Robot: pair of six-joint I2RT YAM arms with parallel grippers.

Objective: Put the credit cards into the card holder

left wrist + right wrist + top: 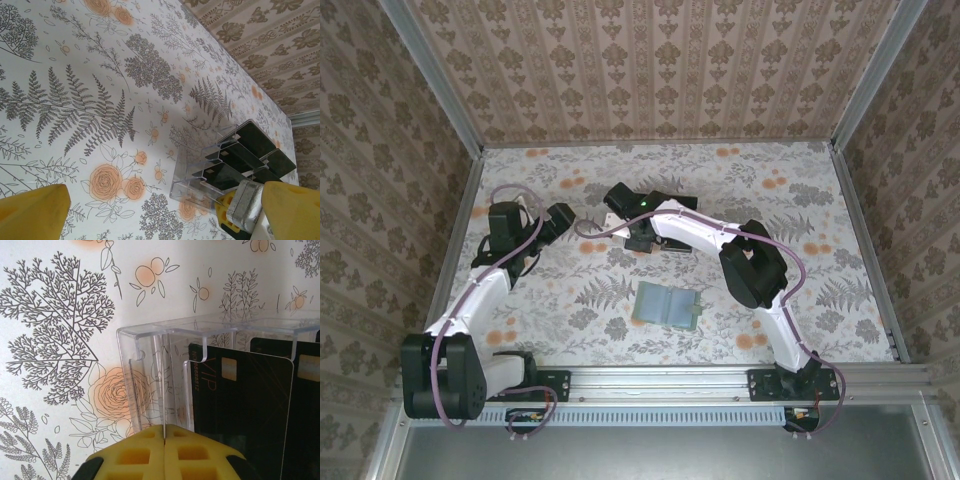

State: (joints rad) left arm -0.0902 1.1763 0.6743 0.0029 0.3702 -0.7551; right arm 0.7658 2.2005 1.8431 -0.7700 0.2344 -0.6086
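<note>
Several black credit cards (pixel 240 400) stand in the slots of a clear tiered plastic rack (pixel 150 365). My right gripper (pixel 164 432) is at the rack's near end, its yellow fingers pressed together on a thin clear wall of the rack. From above, the right gripper (pixel 638 238) sits at the rack in the middle of the table. The sage-green card holder (pixel 665 305) lies flat, nearer the arm bases and apart from both grippers. My left gripper (pixel 560 215) hovers left of the rack, jaws wide with nothing between them. Its wrist view shows the left gripper (pixel 165 215), the rack (pixel 200 175) and the cards (pixel 250 137).
The floral tablecloth (pixel 570 300) covers the whole table. Patterned walls (pixel 650 70) with metal posts close in the back and both sides. A metal rail (pixel 660 378) runs along the near edge between the arm bases.
</note>
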